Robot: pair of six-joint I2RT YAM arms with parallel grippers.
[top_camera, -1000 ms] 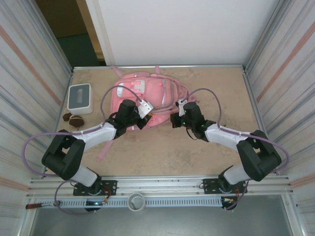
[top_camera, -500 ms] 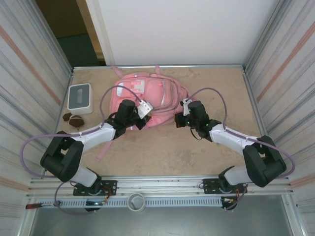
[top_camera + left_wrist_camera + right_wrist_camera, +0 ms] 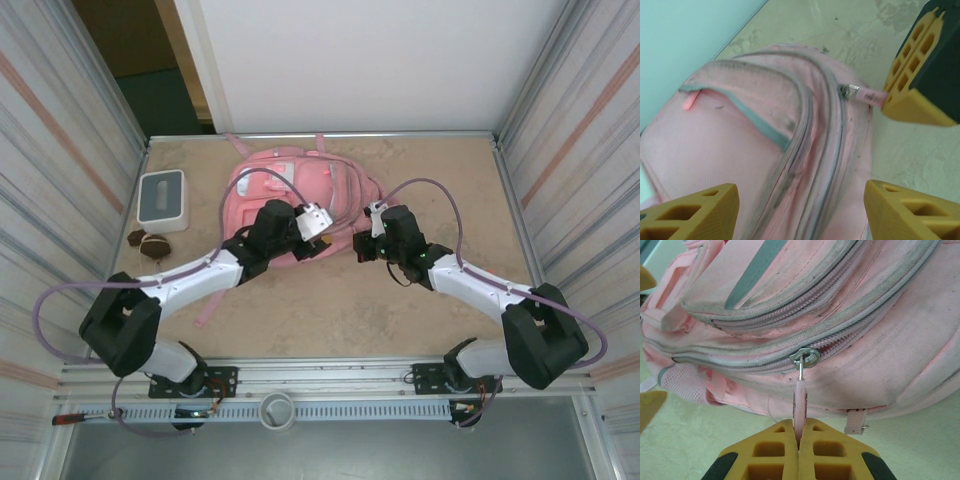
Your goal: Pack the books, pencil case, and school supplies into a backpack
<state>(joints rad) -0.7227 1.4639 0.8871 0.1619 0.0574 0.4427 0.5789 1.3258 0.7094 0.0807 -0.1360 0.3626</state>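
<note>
backpack (image 3: 345, 188), zipper pull (image 3: 800, 390) pinched by right claw (image 3: 799, 426)

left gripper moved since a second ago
Yes. The left gripper has shifted right across the backpack, farther from the white box.

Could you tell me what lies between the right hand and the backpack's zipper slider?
A pink pull tab: the right hand pinches its end, and it runs to the slider on the backpack, right wrist view.
</note>
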